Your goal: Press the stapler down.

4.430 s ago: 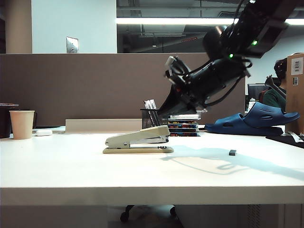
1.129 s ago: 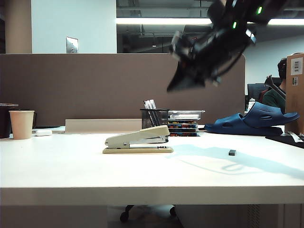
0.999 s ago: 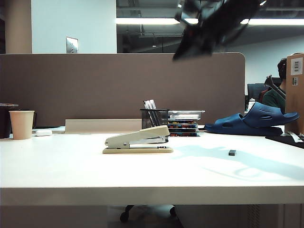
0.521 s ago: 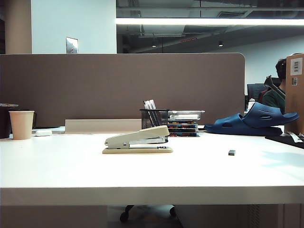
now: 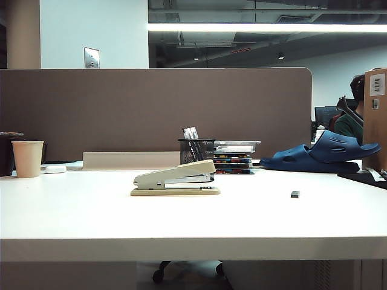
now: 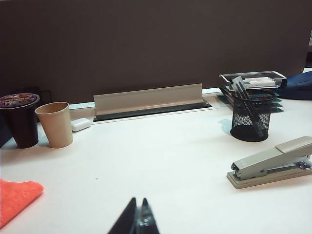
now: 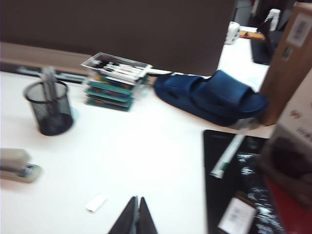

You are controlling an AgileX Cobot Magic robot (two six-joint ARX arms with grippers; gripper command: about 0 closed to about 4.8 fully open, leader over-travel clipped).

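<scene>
— Stapler location? The long beige hinged-arm stapler (image 5: 175, 180) is seen on the white surface (image 5: 193, 217), just before the black mesh pen cup (image 5: 195, 150).

— Grippers? The left gripper (image 6: 138, 220) and right gripper (image 7: 137, 214) are raised clear of the stapler, fingers closed together, nothing held.

One stapler (image 5: 175, 179), one paper cup (image 6: 54, 124), one dark cup (image 6: 20, 119), one mesh pen holder (image 6: 250, 116), two blue sandals (image 5: 323, 153), one orange cloth (image 6: 15, 197), and two grippers, left (image 6: 137, 222) and right (image 7: 136, 218), both pressed closed.
</scene>
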